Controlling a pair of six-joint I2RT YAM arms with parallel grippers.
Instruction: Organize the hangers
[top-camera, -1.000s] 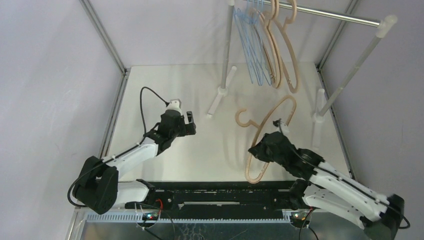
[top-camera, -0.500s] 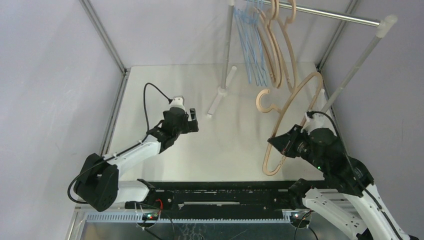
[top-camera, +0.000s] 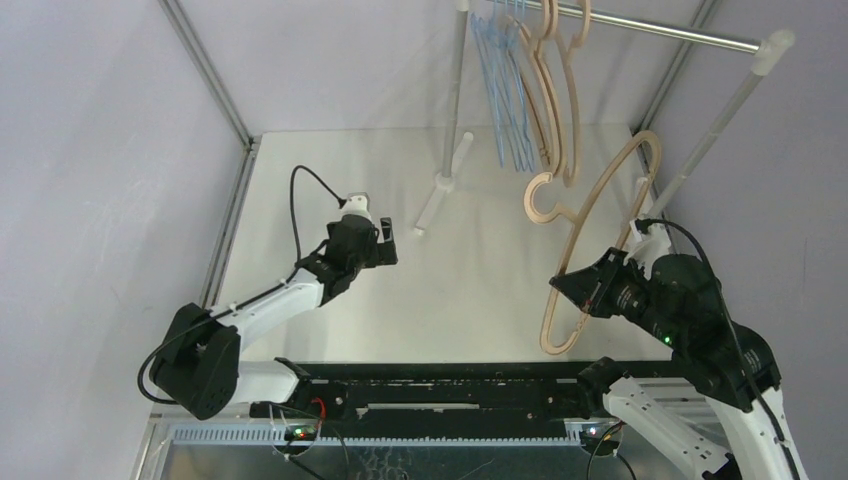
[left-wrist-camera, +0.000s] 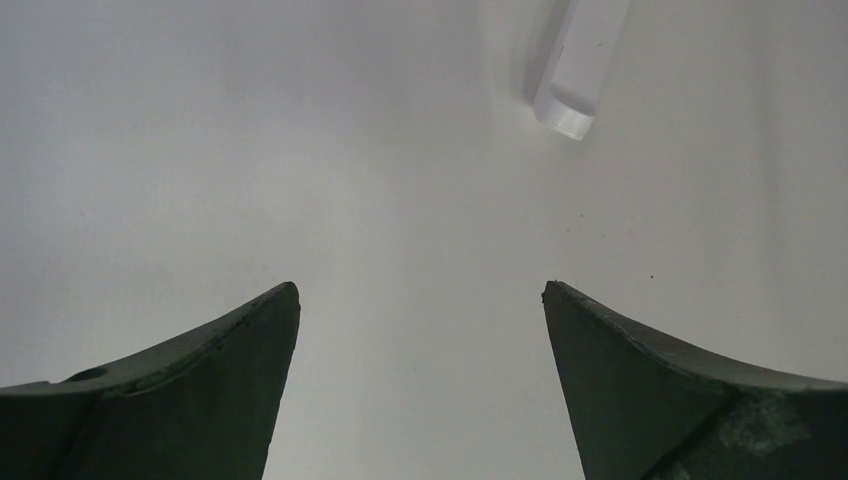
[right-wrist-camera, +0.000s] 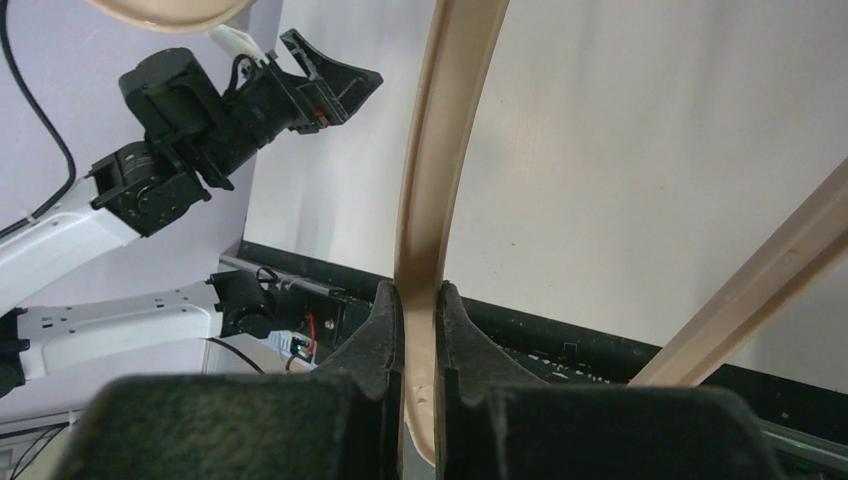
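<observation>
My right gripper (top-camera: 566, 285) (right-wrist-camera: 420, 292) is shut on a tan hanger (top-camera: 597, 200) (right-wrist-camera: 436, 170) and holds it up in the air at the right, its hook (top-camera: 541, 195) pointing left. Several light-blue wire hangers (top-camera: 503, 90) and at least three tan hangers (top-camera: 562, 95) hang on the silver rail (top-camera: 680, 36) at the back. My left gripper (top-camera: 383, 243) (left-wrist-camera: 420, 300) is open and empty, low over the white table, near a white foot of the rack (top-camera: 433, 208) (left-wrist-camera: 578, 62).
The rack's white posts (top-camera: 725, 112) and feet (top-camera: 637, 232) stand on the table (top-camera: 330, 170) at the back and right. Grey walls and metal frame bars (top-camera: 205, 68) close in the sides. A black bar (top-camera: 430, 375) runs along the near edge.
My right arm has lifted the tan hanger off the table and carried it right and toward the rail. My left gripper has barely moved.
</observation>
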